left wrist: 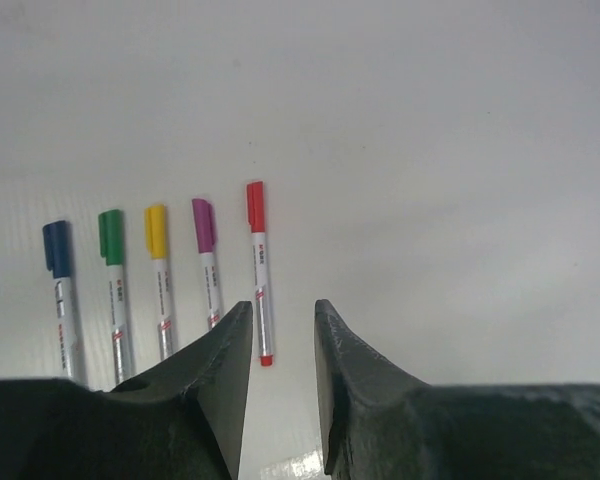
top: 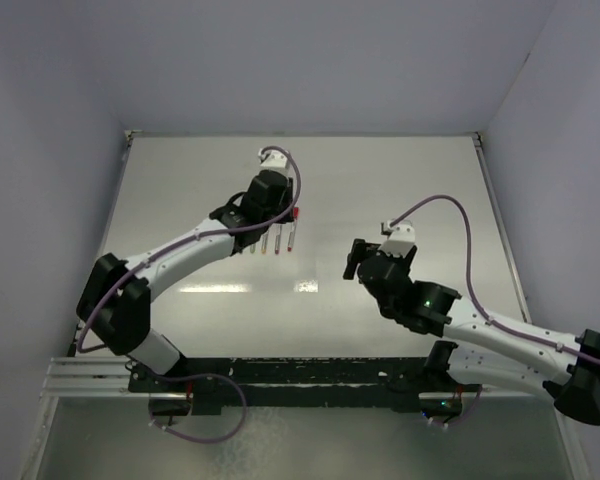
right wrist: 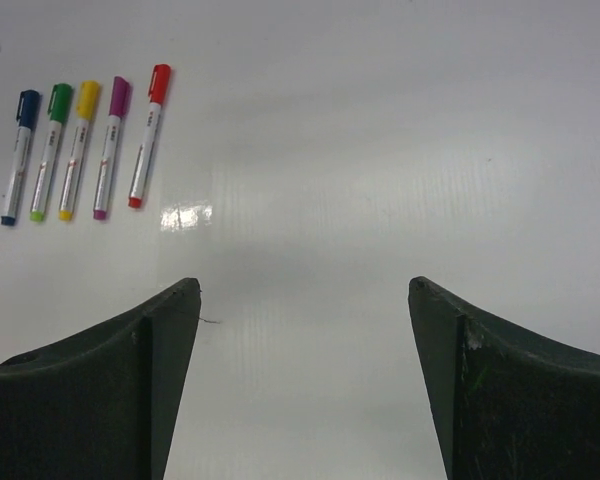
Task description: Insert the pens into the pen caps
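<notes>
On the pale grey tabletop (right wrist: 430, 130), five grey-white marker pens (right wrist: 75, 165) with coloured plastic caps (right wrist: 87, 95) fitted lie in a row just ahead of the narrowly parted, empty left gripper (left wrist: 282, 305); the right gripper (right wrist: 303, 285) gapes wide.

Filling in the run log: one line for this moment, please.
pens: five, capped, in row | left gripper: open, empty, near red pen | right gripper: open, empty

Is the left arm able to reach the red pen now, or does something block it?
Probably yes. The left gripper hangs empty over the red pen, jaws slightly open. That pen ends the row, with bare table on one side; only the purple pen lies close.
</notes>
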Available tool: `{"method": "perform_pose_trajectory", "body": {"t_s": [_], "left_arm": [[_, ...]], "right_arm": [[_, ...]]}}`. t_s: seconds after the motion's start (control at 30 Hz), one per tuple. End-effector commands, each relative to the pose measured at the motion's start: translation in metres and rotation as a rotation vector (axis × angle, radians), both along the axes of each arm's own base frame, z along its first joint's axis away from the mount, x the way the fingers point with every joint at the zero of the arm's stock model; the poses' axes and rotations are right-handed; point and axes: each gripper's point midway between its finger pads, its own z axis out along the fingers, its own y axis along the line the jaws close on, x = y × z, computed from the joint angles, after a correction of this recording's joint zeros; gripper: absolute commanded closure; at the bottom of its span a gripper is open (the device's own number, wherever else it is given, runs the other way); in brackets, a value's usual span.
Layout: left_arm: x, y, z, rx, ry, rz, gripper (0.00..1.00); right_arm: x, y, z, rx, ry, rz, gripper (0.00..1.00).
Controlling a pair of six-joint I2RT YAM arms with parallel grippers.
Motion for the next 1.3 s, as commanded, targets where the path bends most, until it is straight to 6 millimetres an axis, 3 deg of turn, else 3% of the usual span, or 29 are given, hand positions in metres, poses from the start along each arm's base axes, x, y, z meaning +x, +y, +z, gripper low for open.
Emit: {"method": "perform_pose_trajectory", "body": {"t_s": [0.0, 0.3, 0.4, 0.53, 0.63, 0.73, 0.77, 0.8, 1.27], "left_arm": [[-0.014, 0.023, 0.027, 0.008, -0.078, -0.005, 0.65], [-0.062, 0.078, 0.038, 0.018, -0.065, 0.077, 0.58], [-0.081, 0.098, 0.051, -0.017, -0.098, 0.114, 0.48], [-0.105, 0.128, 0.063, -0.027, -0.119, 0.180, 0.41], [-0.122, 0.150, 0.069, -0.027, -0.117, 0.238, 0.36], [-0.135, 0.170, 0.065, -0.017, -0.097, 0.314, 0.18], [-0.138, 0.176, 0.063, -0.013, -0.091, 0.338, 0.03], [-0.142, 0.181, 0.062, -0.014, -0.088, 0.358, 0.00], [-0.166, 0.217, 0.076, -0.063, -0.151, 0.461, 0.01]], "right_arm": [[0.002, -0.032, 0.012, -0.022, -0.051, -0.132, 0.11], [0.007, -0.105, 0.015, 0.033, -0.054, -0.300, 0.07], [0.003, -0.116, 0.018, 0.023, -0.063, -0.325, 0.07], [0.001, -0.122, 0.017, -0.001, -0.054, -0.343, 0.07], [0.001, -0.123, 0.017, -0.009, -0.054, -0.350, 0.00], [0.001, -0.127, 0.019, -0.029, -0.051, -0.367, 0.00], [0.000, -0.128, 0.019, -0.032, -0.051, -0.373, 0.00], [0.000, -0.128, 0.020, -0.036, -0.051, -0.375, 0.00], [0.000, -0.128, 0.017, -0.031, -0.053, -0.372, 0.00]]}}
